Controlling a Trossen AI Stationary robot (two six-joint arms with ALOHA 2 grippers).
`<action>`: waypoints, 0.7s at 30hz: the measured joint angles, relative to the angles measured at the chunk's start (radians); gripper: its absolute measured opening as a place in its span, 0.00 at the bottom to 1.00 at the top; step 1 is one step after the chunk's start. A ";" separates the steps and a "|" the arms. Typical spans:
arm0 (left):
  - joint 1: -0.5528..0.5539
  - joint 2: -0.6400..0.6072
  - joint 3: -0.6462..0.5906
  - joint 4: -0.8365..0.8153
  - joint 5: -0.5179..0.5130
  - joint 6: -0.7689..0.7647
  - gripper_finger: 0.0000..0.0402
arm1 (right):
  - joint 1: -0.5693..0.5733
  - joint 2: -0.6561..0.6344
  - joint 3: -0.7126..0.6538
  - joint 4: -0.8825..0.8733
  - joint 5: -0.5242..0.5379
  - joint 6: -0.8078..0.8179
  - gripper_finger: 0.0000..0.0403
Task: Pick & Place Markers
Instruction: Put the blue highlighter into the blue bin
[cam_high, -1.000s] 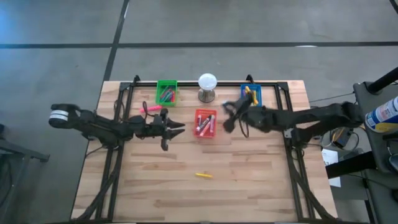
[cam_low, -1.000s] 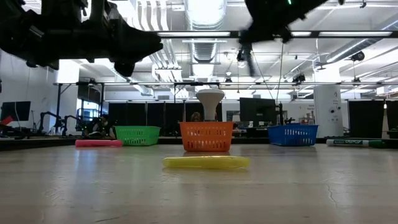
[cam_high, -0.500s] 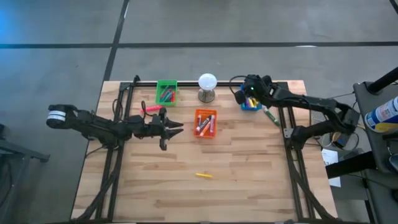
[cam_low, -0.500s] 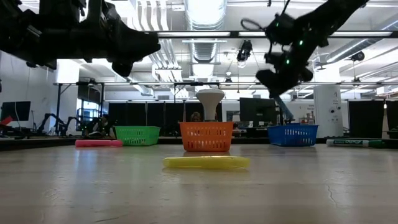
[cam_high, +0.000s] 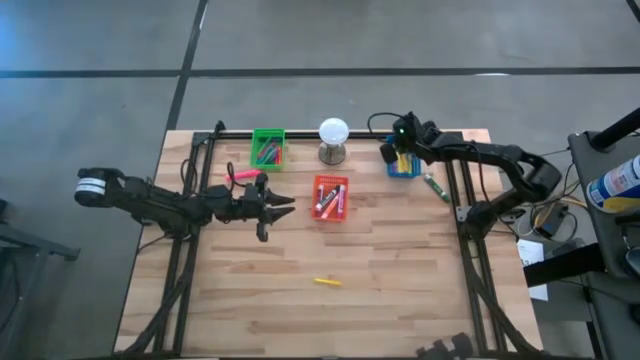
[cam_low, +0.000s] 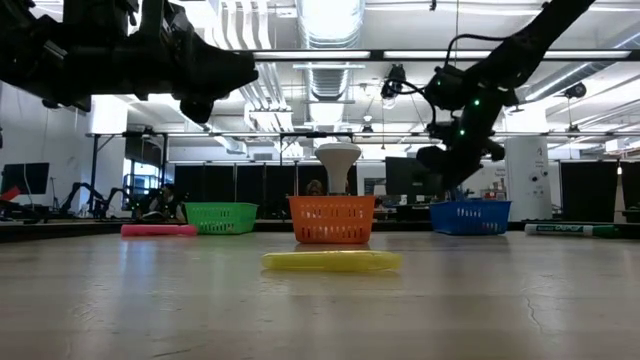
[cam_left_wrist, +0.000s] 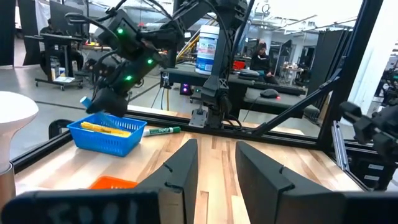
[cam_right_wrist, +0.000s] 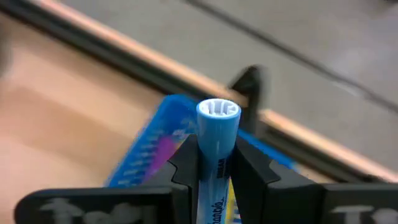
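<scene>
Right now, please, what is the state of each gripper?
Left gripper: open, holding nothing, above the table's left-centre.
Right gripper: shut on a blue marker, above the blue bin.

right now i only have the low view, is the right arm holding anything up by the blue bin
Observer: Yes. The right wrist view shows a blue marker clamped between the right gripper's fingers.
Operator: is it over the bin
Observer: From above, the right gripper sits over the blue bin.
Operator: anything in there already
Observer: The left wrist view shows a yellow marker lying in it.
</scene>
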 joint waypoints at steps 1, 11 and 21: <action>0.000 0.000 0.000 0.000 0.000 0.000 0.26 | -0.005 0.006 0.000 0.004 -0.044 0.005 0.15; 0.000 0.000 0.000 0.000 0.000 -0.001 0.26 | -0.009 0.008 0.091 -0.171 -0.141 0.115 0.15; 0.000 0.000 0.000 0.000 0.000 -0.010 0.26 | -0.016 0.029 0.136 -0.292 -0.141 0.259 0.25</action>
